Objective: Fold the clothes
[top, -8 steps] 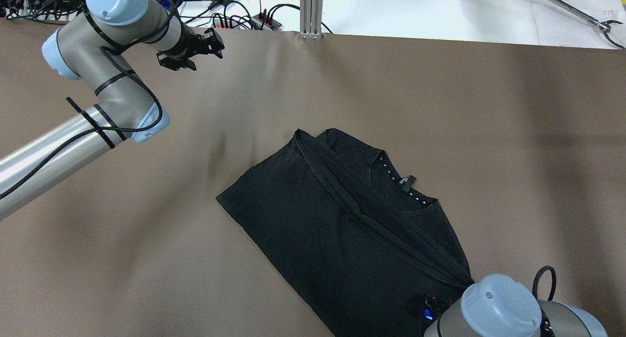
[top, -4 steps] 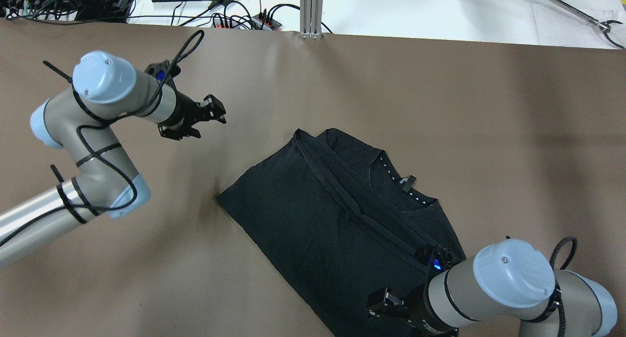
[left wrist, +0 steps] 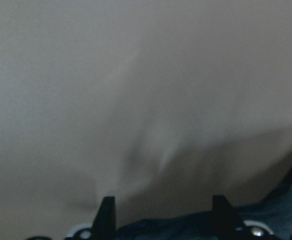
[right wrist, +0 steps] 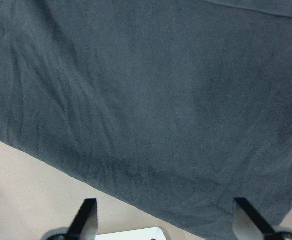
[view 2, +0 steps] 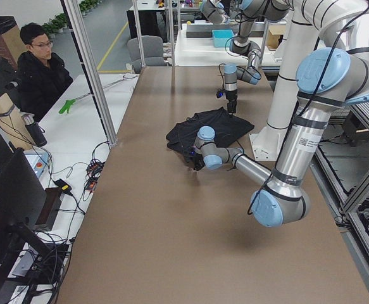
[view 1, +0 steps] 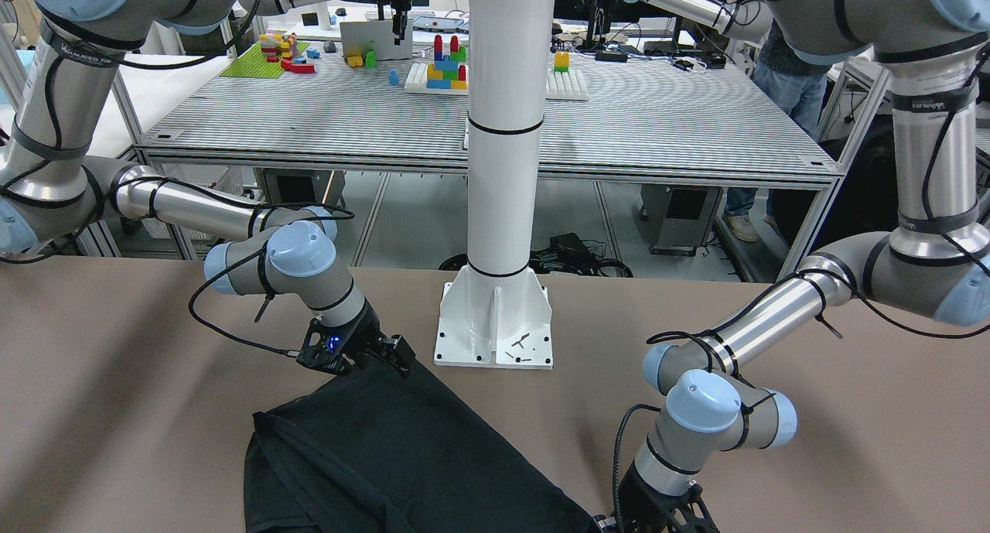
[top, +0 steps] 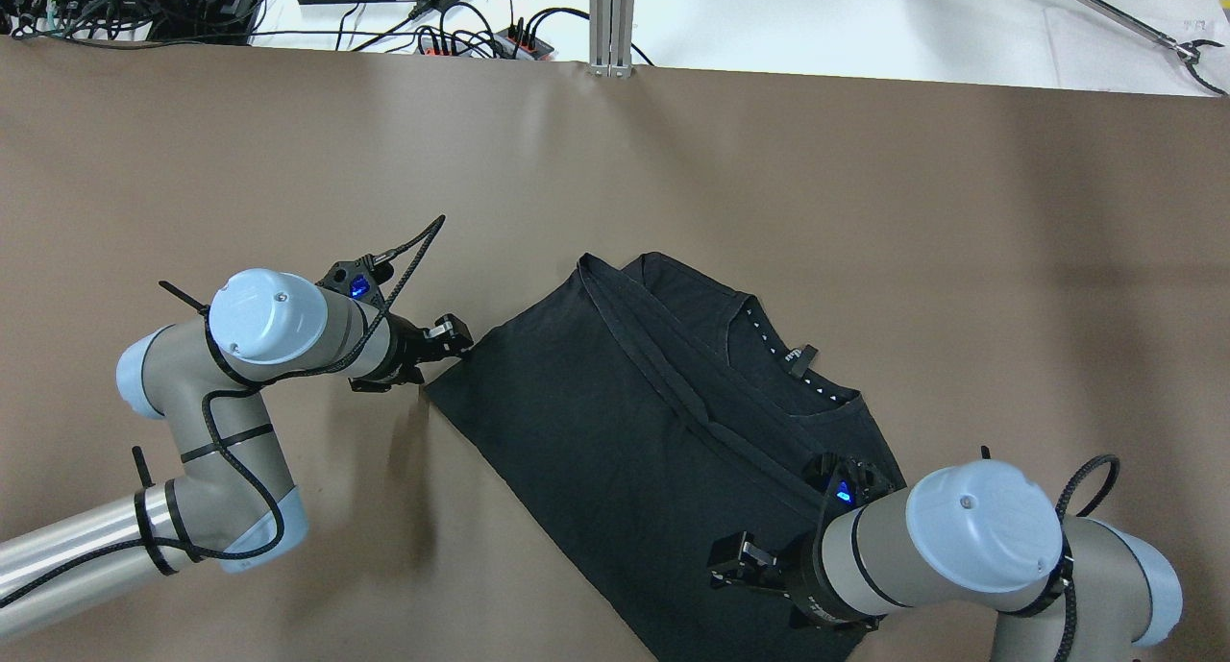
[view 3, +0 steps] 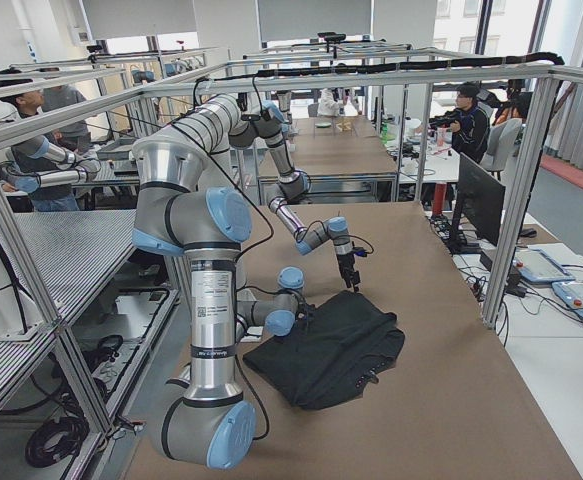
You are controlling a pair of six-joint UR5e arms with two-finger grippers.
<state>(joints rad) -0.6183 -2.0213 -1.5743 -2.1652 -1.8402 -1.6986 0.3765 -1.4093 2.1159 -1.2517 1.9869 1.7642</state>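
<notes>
The shirt [top: 615, 431] is lying on the table [top: 865, 210], long axis ten-to-four o'clock, the left gripper [top: 438, 360] sitting spread at its nine o'clock corner, seemingly touching, the right gripper [top: 750, 585] spread over its five.

I read the garment [top: 615, 422] as soft matt black cloth with stitched hems. Table cover [top: 865, 210]: matt brown, smooth, faint creases at the garment's 9 o'clock. Arm tubes [top: 58, 571]: brushed metal. Joint caps [top: 971, 527]: glossy pale-blue plastic. Pedestal [view 1: 504, 169]: glossy white.
</notes>
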